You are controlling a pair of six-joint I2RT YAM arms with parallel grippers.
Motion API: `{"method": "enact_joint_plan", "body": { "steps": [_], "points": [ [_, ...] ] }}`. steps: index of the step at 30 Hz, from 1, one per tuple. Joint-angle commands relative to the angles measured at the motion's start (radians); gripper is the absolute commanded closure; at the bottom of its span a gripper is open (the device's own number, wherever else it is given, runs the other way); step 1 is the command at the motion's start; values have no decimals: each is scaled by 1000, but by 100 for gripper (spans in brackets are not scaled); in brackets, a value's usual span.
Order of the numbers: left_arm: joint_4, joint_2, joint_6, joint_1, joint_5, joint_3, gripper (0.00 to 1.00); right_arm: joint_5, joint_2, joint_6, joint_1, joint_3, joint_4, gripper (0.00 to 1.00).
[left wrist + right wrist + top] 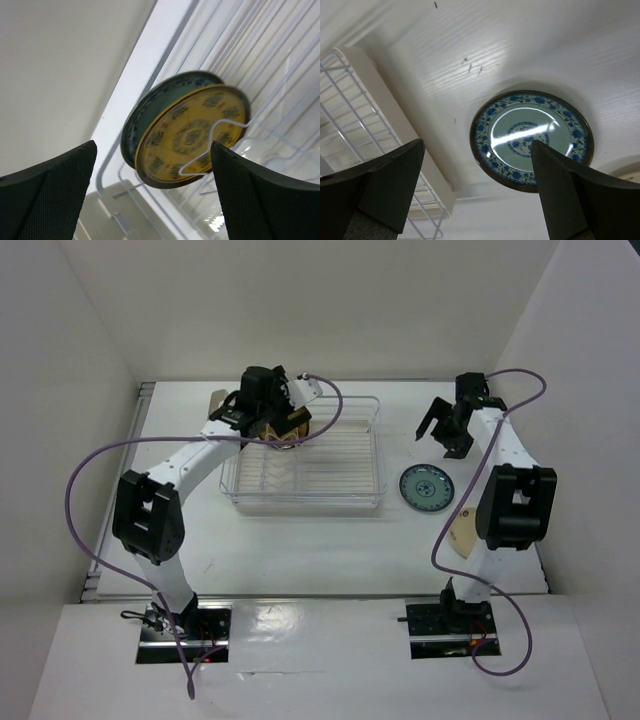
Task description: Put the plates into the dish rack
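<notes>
Yellow plate (186, 136) stands in dish rack (305, 504); teal plate (427, 486) lies beside.

Yellow plate (192, 137): dark round medallions. The plate behind it (146, 111) seems teal, blue-rimmed. Pale-green plate (532, 139) on white desk (545, 45): blue floral border, brown edge.

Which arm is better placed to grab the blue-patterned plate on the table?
Right. The open right gripper hangs close to the plate, beside the dish rack; the left gripper is over the rack's far corner.
</notes>
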Motion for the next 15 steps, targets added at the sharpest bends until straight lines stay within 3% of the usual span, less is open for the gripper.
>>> {"method": "enact_joint_plan", "body": {
  "steps": [1, 4, 7, 11, 15],
  "points": [
    [41, -115, -272, -8, -51, 61, 0, -85, 52, 22, -6, 91, -75, 6],
    [12, -138, -535, 1, -91, 109, 0, -95, 100, 32, -6, 123, -86, 9],
    [-66, -162, -657, 33, -114, 118, 0, -106, 163, 32, -6, 157, -108, 16],
    [-59, -242, -838, 95, 75, 23, 0, -57, 207, 42, 18, 177, -126, 28],
    [13, -296, -877, 125, 246, -84, 0, 2, 237, 42, 41, 198, -158, 40]
  ]
}}
